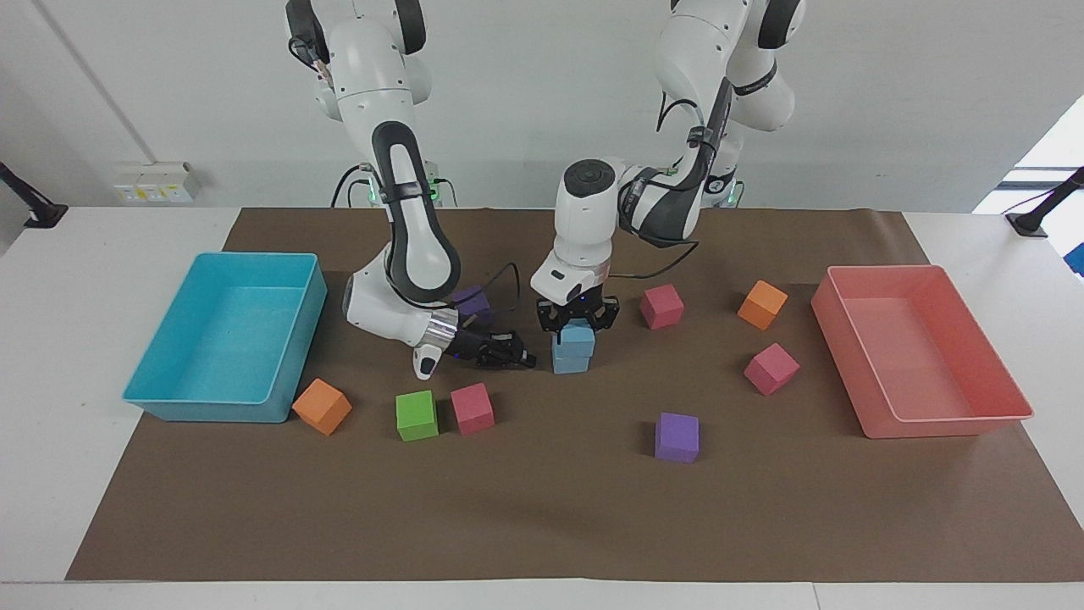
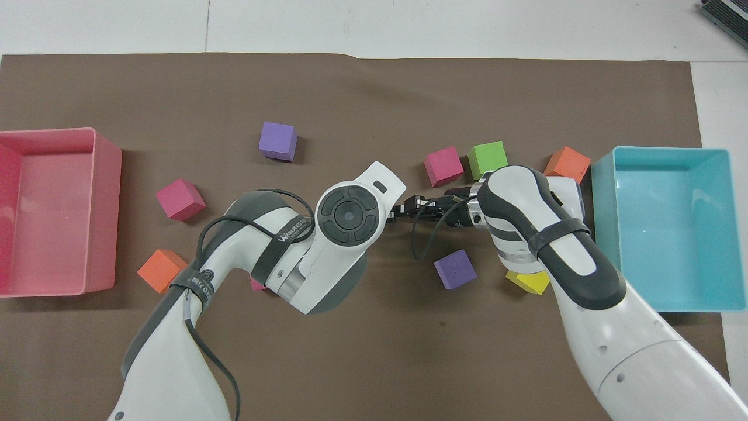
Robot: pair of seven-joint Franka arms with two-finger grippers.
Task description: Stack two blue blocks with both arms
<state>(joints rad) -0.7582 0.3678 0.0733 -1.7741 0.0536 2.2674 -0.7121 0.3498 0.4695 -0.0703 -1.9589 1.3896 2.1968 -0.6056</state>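
Left hand grips top blue block, seated on lower block. Right hand closed, empty, just beside.

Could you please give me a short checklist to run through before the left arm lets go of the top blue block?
1. Top blue block sits on the bottom blue block: ok.
2. Two blocks squarely aligned: not ok, the top one is offset slightly toward the left arm's end.
3. Left gripper closed on the top blue block from above: ok.
4. Right gripper shut, low over the mat beside the stack, touching neither block: ok.
5. Pink cube and purple cube stand apart from the stack: ok.
6. Stack seen from overhead: cannot tell, the left arm covers it.
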